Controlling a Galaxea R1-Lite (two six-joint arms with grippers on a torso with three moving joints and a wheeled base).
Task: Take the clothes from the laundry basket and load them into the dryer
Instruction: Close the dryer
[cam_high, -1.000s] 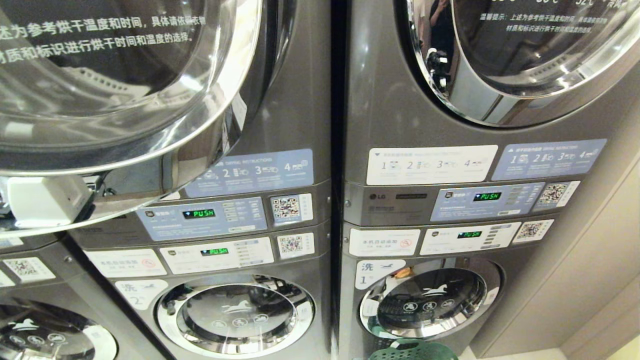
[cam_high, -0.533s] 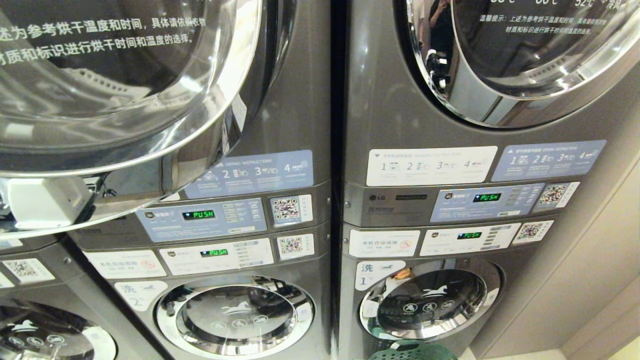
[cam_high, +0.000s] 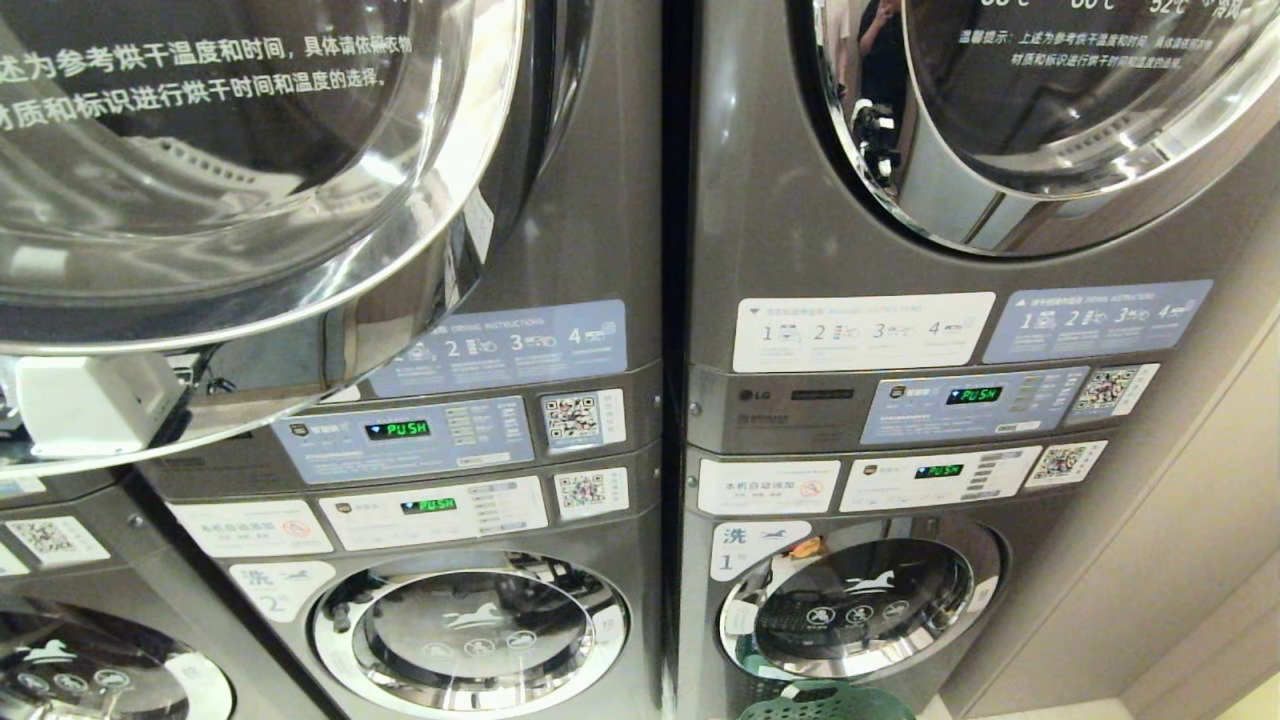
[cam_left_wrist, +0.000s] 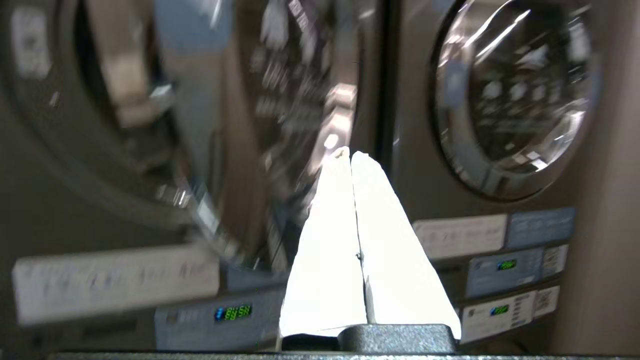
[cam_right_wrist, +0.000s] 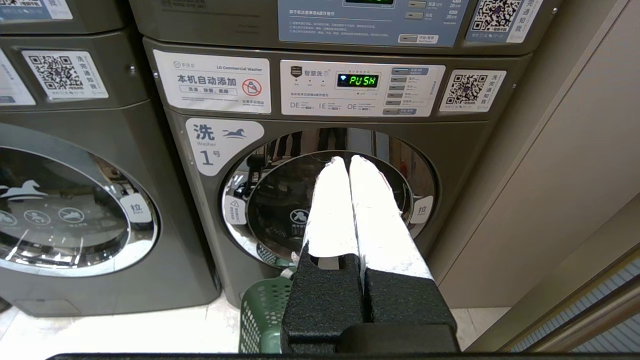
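Neither arm shows in the head view. Left gripper (cam_left_wrist: 350, 155): white fingers (cam_left_wrist: 330, 240) pressed together tip to tip, nothing between them, pointing level, slightly upward. Right gripper (cam_right_wrist: 348, 160): white fingers (cam_right_wrist: 332, 210) closed flush against each other, empty, held low and pointing level, black finger mounts visible at the base.

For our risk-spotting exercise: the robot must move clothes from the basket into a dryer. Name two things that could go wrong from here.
1. The open dryer door swings out beside the left gripper, so the arm could strike the glass.
2. The green laundry basket sits low on the floor below the shut right gripper; a long reach down could miss it.
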